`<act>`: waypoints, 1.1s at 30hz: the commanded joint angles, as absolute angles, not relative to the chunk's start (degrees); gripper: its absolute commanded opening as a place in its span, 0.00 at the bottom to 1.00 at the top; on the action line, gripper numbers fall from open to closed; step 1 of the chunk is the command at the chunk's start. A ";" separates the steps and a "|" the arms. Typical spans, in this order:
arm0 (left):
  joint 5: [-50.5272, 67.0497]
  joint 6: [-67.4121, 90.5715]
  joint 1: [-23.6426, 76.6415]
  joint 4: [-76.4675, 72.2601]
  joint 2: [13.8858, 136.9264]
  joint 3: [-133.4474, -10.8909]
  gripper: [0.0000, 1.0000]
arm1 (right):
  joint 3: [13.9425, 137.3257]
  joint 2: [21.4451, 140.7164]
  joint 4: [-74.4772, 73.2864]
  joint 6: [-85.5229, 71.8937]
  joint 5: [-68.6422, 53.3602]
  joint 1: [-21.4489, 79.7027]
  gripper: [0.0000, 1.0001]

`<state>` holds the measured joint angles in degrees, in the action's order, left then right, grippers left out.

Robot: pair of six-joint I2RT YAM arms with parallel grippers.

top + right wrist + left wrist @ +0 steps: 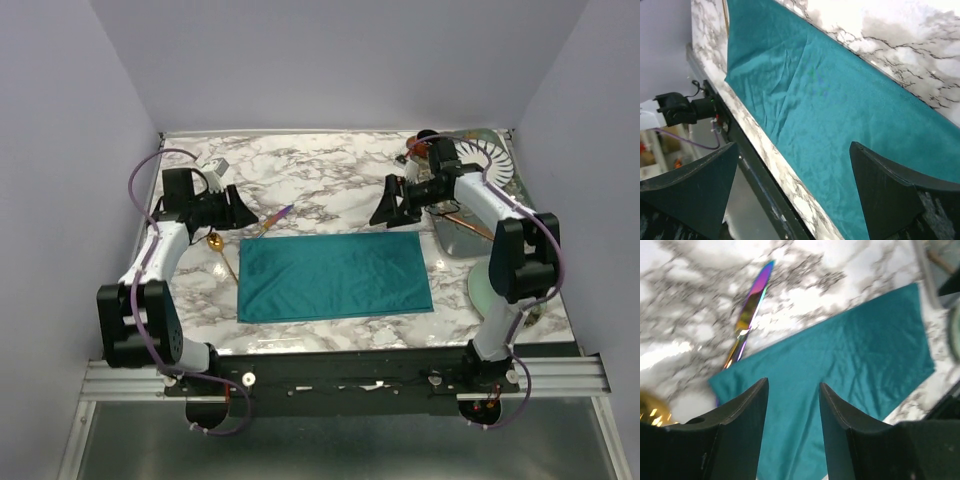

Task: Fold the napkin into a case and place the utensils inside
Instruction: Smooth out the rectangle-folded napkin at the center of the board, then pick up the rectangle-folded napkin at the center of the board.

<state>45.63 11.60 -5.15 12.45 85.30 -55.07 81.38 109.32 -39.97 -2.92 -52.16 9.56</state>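
The teal napkin (335,277) lies flat as a wide rectangle in the middle of the marble table (330,170); the rainbow utensil (276,217) lies slanted just beside its far left corner, the gold utensil (218,245) near its left edge; my left claw (245,212) hovers by that corner, jaws partly apart on nothing; my right claw (385,212) hangs near the far right corner, spread wide and empty.

Napkin (335,277): teal cloth, faint sheen, lightly creased.
Table (330,180): marble-patterned, glossy.
Rainbow utensil (751,307): polished iridescent metal.
Gold spoon (215,240): shiny metal.
My left fingers (740,435): matt black, apparently plastic.
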 commanded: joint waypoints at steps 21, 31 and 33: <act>11.68 15.29 -0.18 51.67 91.06 -56.87 0.46 | 73.83 96.85 -50.71 -2.29 -26.28 8.44 1.00; 10.64 19.16 2.81 53.17 87.19 -52.73 0.42 | 74.62 98.79 -50.89 -2.46 -27.60 7.82 1.00; 10.37 19.86 2.90 53.00 86.93 -52.39 0.41 | 74.97 99.05 -51.24 -2.46 -27.95 7.73 1.00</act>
